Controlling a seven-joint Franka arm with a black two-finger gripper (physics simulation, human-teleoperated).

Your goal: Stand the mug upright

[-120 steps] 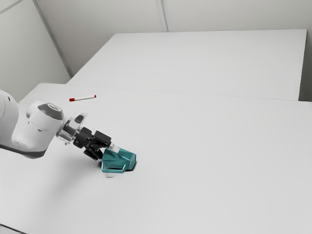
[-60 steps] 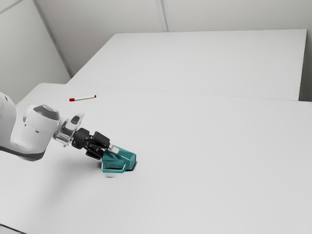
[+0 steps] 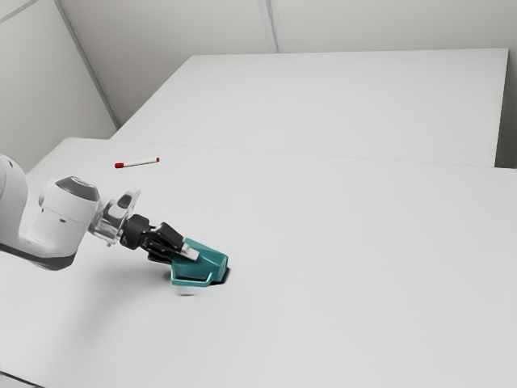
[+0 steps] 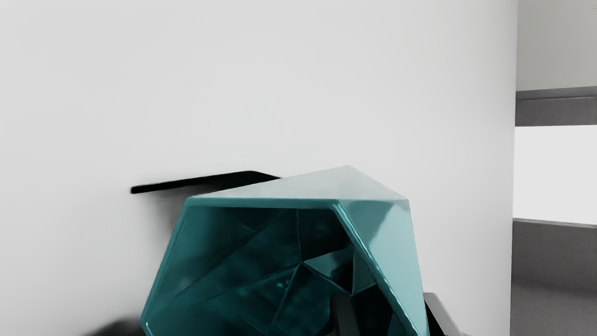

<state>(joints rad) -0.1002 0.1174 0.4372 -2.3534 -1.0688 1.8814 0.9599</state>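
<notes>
The mug point(image 3: 212, 260) is finished in teal, darkened inside and paled on some outer faces. The marker point(image 3: 140, 162) is coloured white with red ends. The gripper point(image 3: 187, 252) is noted black, pale-tipped; the arm point(image 3: 71, 212), white marked with grey; the table point(image 3: 347, 250), whitish.

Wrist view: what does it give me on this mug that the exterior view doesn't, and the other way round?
From the wrist view: a look through the open mouth of the mug to its dark, faceted inside.

From the exterior view: the mug's handle, the arm behind the gripper, and the red-and-white marker.

In both: the teal mug, tipped on its side on the white table.
</notes>
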